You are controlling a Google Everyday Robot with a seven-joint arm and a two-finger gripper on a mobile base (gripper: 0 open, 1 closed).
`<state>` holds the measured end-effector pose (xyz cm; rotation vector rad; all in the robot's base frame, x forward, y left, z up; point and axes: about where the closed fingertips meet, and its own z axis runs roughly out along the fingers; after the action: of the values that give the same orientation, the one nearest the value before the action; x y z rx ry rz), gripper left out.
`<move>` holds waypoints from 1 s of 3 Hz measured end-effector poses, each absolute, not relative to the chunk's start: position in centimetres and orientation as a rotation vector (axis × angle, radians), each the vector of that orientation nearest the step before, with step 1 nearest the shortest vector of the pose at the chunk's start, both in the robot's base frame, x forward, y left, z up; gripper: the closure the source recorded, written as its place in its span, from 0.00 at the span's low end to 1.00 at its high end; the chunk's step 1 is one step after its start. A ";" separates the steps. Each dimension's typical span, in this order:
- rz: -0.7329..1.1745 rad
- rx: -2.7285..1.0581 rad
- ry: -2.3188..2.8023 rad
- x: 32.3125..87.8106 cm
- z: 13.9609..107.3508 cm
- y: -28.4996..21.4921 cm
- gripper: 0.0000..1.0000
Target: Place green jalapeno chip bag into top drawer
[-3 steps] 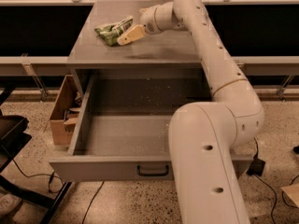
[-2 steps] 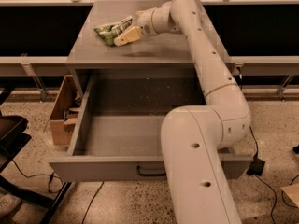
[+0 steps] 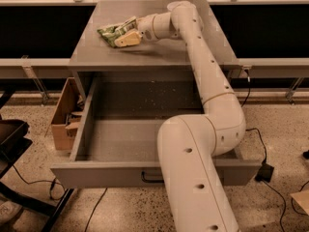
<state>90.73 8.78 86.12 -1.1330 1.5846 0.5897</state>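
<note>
Camera view: gripper (image 3: 127, 33) at green jalapeno chip bag (image 3: 110, 32) on tabletop (image 3: 159, 58); grip can't tell; top drawer (image 3: 96, 174) pulled out.

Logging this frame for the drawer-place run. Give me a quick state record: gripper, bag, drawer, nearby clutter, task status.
gripper: low over the tabletop, at the right end of the bag
green jalapeno chip bag: lying on the tabletop's left rear part
top drawer: pulled open below the tabletop, right side partly hidden by the arm
cardboard box: on the floor left of the drawer
task status: bag not yet in the drawer
</note>
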 end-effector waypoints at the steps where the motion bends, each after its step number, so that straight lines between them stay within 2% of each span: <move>1: 0.604 -1.133 1.561 90.8 86.1 9.3 0.50; 2: 0.615 -1.130 1.533 90.7 86.6 9.7 0.80; 3: 0.615 -1.130 1.533 90.7 86.6 9.7 1.00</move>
<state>90.73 9.73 86.57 -1.1300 1.5326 0.6148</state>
